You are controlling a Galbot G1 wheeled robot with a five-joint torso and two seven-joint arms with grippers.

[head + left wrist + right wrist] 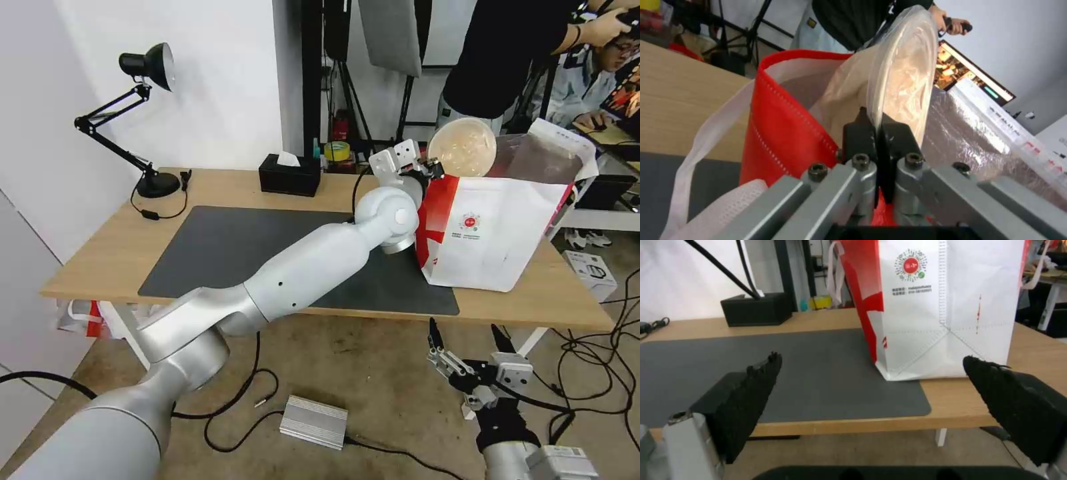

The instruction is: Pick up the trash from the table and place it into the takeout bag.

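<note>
Fingertips (862, 133) of the left gripper (878, 131) pinch the rim of the beige paper bowl (902, 70), tipped on edge over the mouth of the takeout bag (493, 227).

From the head, the bowl (462, 147) sits above the bag's red near corner, the bag standing on the table (100, 257) at the mat (220, 247) edge; the left wrist adds the silvery lining (978, 140). Right gripper (469, 343) is held in front of and higher than the table's front edge, its fingers (751, 396) spread wide and empty, facing the bag's logo (911, 265) and a black tissue box (755, 308).
</note>
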